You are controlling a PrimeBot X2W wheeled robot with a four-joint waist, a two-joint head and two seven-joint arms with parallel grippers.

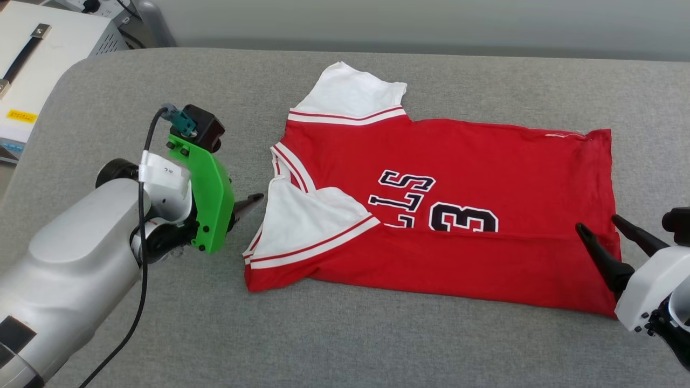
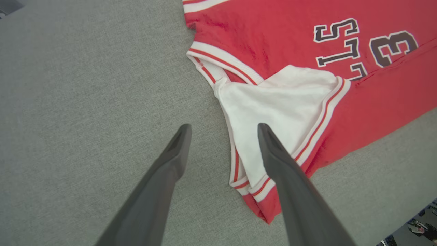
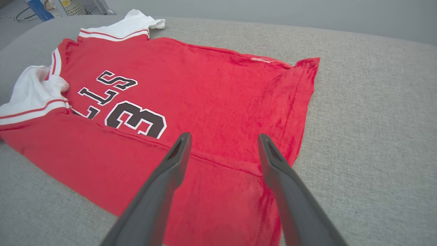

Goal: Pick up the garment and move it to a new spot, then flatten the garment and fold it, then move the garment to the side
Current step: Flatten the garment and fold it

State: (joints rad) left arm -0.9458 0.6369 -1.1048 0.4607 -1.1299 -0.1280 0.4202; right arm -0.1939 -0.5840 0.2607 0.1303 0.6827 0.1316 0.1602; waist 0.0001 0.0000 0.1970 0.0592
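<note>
Garment (image 1: 458, 178) lying flat on the grey worktop (image 1: 377, 334), long axis running left to right, collar toward the robot's left, hem toward its right, near edge folded over. Left claw (image 2: 222, 128) wide and empty at the collar end; right claw (image 1: 597, 222) wide, empty, over the hem.

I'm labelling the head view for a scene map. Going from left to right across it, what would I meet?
white box at the far left corner → left gripper, open → garment, its near edge folded over the lettering → right gripper, open, at the garment's right hem
</note>
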